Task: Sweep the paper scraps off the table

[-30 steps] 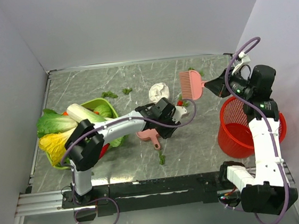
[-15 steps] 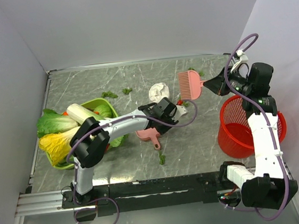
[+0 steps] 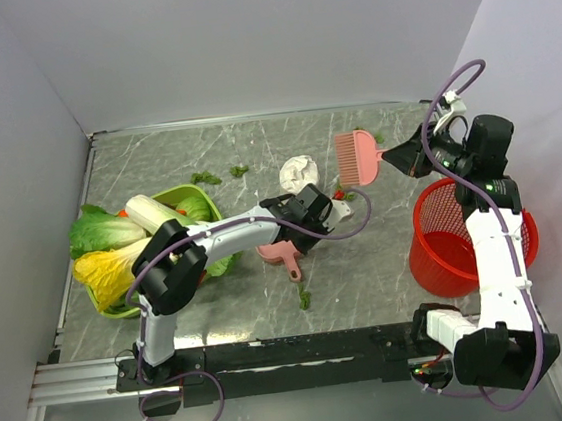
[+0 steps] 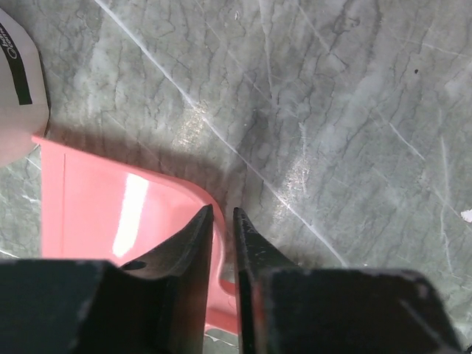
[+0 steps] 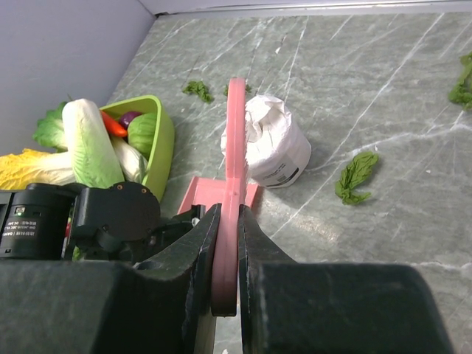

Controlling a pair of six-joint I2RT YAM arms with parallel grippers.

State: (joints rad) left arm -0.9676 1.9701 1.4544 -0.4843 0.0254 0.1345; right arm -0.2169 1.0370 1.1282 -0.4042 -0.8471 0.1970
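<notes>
The right pincer [image 5: 227, 214] is clamped on the brush [image 5: 236, 125], aimed lengthwise at the dustpan [image 5: 195, 193]; one paper scrap [image 5: 355, 175] lies beside that line.

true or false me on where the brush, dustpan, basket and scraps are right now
1. The right gripper holds the pink brush. True.
2. The red basket lies tipped on its side. False: the red basket stands upright, mouth up.
3. The pink dustpan sits inside the green bowl. False: the pink dustpan lies on the table, with the left gripper at its edge.
4. A paper scrap lies on the table on the near side of the pink dustpan. True.
</notes>
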